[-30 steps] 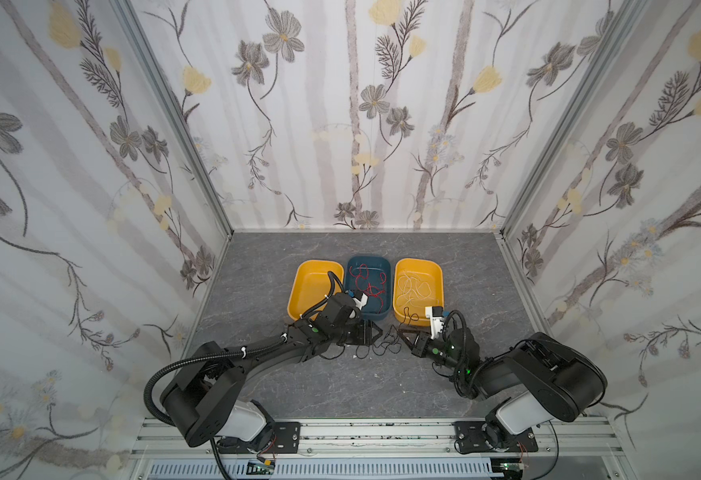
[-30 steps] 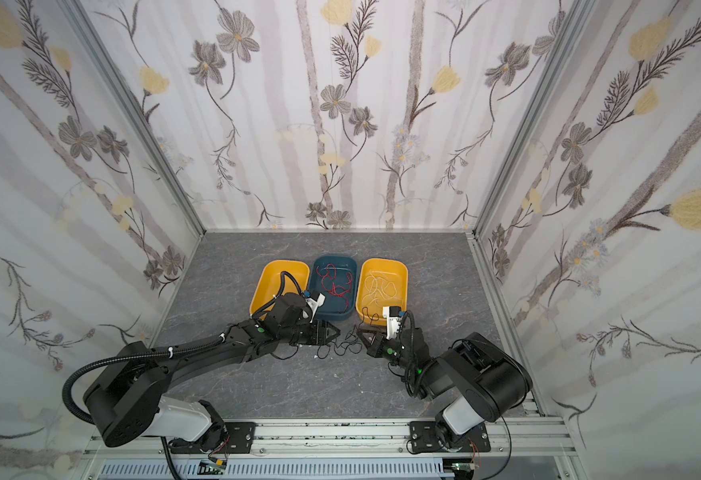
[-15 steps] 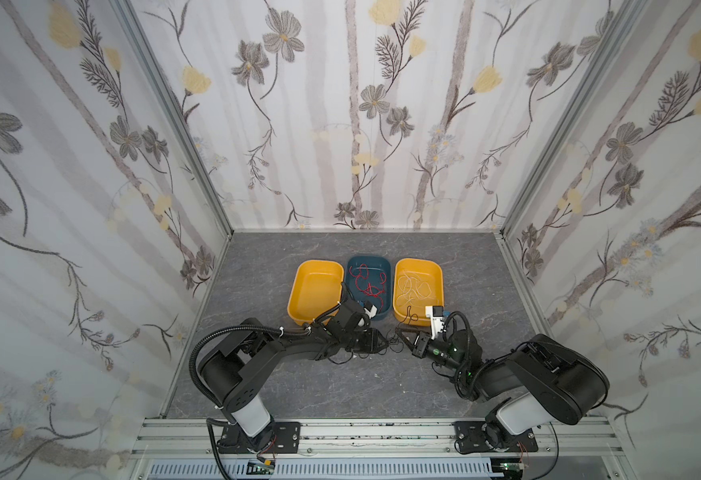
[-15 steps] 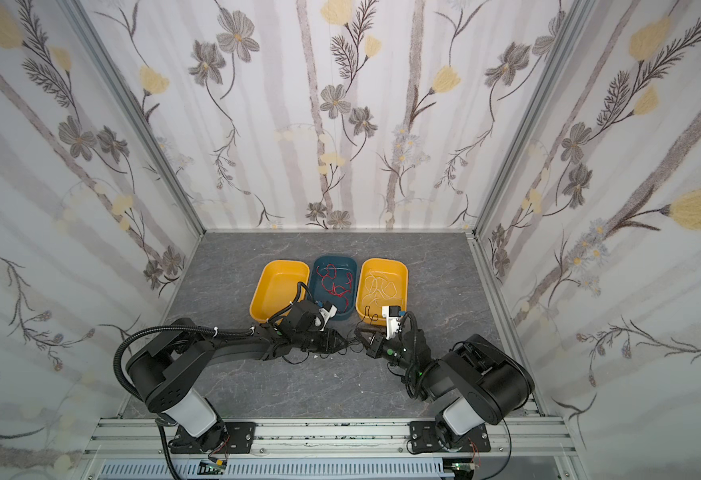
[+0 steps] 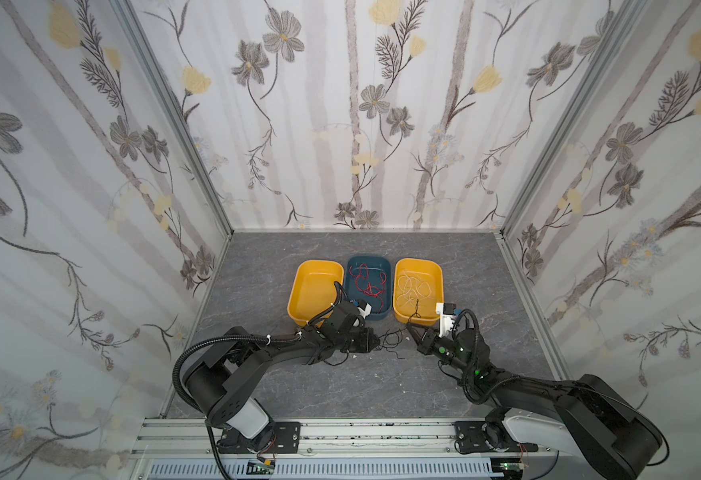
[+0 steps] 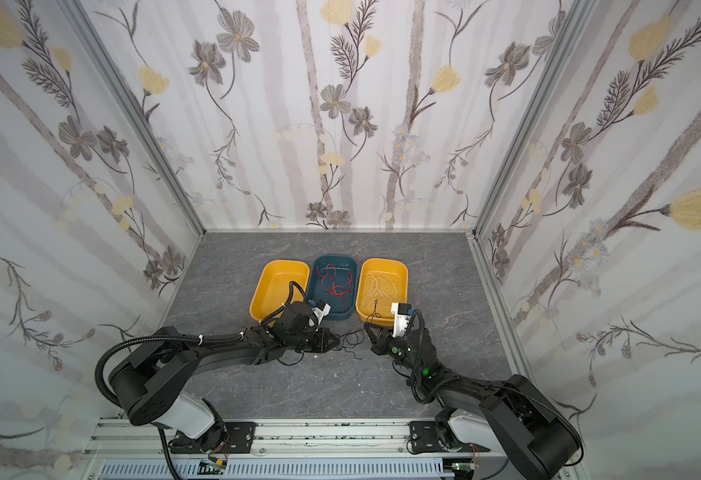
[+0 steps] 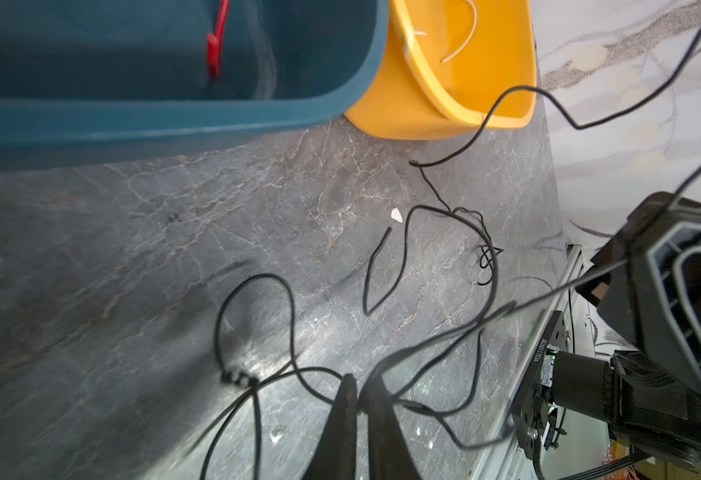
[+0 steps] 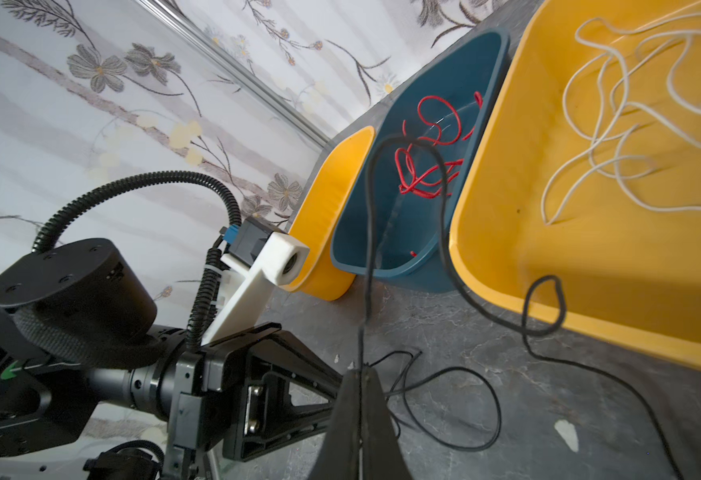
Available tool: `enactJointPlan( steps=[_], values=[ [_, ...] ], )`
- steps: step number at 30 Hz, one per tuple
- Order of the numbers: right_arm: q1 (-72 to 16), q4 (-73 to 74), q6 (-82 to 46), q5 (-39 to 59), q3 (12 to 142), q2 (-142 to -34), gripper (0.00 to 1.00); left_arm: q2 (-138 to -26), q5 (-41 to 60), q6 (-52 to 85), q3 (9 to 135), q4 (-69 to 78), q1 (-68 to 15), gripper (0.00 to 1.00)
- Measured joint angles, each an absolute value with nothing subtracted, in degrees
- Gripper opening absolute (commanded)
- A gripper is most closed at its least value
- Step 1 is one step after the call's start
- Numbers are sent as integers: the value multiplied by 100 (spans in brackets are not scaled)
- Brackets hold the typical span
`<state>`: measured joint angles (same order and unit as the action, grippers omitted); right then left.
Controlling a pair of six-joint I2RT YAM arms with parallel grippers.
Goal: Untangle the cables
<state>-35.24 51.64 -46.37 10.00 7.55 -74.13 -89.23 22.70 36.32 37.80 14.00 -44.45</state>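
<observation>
In both top views the left hand (image 5: 375, 341) (image 6: 337, 340) has come down by the near ends of the trays. Its jaws, half open a second ago, are now pinched together on the black cable (image 5: 392, 338) (image 6: 353, 338). That cable lies in loose loops between the row of trays and the desk's front edge. The right hand (image 5: 410, 328) (image 6: 367, 328) has risen a little and stays clamped on the same tangle, with one strand rising over the rim of the nearby yellow tray (image 5: 418, 260). The red cables (image 5: 367, 282) lie in the blue tray (image 5: 368, 257), the white cables (image 5: 413, 286) in that yellow tray, and the empty yellow tray (image 5: 317, 262) holds nothing. The left wrist view shows the left hand (image 7: 361, 382) with its tips together where several black cable (image 7: 490, 245) strands cross. The right wrist view shows the right hand (image 8: 359, 374) closed, with the black cable (image 8: 367, 249) climbing from its tips. With both ends held, drawing the hands apart to open the knot looks like the next step. Only the black cable seems left to sort.
</observation>
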Motion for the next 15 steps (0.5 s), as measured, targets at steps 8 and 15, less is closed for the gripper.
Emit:
enactJointPlan(
  steps=[8, 15],
  values=[
    [-3516, 3328, -4165, -115, 1017, -6331, 0, -8611, 2025, 3599, 3605, 1037, -4379, 14],
    [-3507, 2580, -4042, -307, 1122, -6071, 0, -8501, 2049, 3583, 3524, 952, -4368, 31]
  ],
)
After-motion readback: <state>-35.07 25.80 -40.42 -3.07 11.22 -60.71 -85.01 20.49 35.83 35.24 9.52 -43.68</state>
